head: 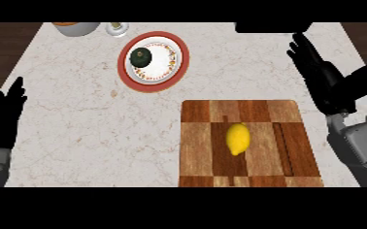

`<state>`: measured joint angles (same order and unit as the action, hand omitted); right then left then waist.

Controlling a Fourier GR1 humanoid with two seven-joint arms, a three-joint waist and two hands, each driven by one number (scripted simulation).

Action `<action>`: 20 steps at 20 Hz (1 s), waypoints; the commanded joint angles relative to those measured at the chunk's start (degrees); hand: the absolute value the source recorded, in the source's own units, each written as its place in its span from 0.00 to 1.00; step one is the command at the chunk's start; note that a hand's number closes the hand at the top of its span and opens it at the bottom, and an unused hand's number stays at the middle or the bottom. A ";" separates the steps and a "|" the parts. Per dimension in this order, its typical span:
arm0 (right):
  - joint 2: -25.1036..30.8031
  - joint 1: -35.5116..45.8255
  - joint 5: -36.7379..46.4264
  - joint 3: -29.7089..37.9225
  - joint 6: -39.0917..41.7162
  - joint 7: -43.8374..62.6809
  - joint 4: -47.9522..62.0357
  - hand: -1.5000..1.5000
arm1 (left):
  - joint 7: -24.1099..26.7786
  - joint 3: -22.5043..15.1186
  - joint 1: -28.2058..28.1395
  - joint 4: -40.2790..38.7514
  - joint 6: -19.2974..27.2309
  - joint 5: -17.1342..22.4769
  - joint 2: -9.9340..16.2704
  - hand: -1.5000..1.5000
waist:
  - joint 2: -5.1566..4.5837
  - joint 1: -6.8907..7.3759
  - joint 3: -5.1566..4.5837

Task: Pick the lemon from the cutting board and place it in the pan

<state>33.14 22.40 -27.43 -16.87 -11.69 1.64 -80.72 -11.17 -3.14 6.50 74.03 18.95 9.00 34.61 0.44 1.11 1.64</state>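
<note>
A yellow lemon (238,139) lies in the middle of the wooden checkered cutting board (197,150) at the counter's front. The black object (272,27) at the top edge, right of centre, looks like part of the pan; most of it is cut off. My right hand (323,80) is raised at the right, above and right of the board, with fingers straight and holding nothing. It is apart from the lemon. At the left edge my left hand (10,111) rests open with fingers up.
A red-rimmed plate (153,62) with a patterned white plate inside carries a dark green round item (141,56) behind the board. A grey bowl (75,27) and a small cup (117,28) stand at the back left. Light marble counter (86,126) stretches to the board's left.
</note>
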 commanded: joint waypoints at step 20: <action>-8.53 -21.26 38.16 -14.95 -44.72 5.57 -25.45 0.00 | -0.71 -0.64 -0.54 0.08 -6.29 0.19 -2.91 0.50 | -0.05 -1.88 -1.83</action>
<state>21.72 3.86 0.92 -25.49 -51.40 -1.25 -100.57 -10.62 -3.87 5.68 72.79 14.00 9.12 31.22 0.50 -1.81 -0.15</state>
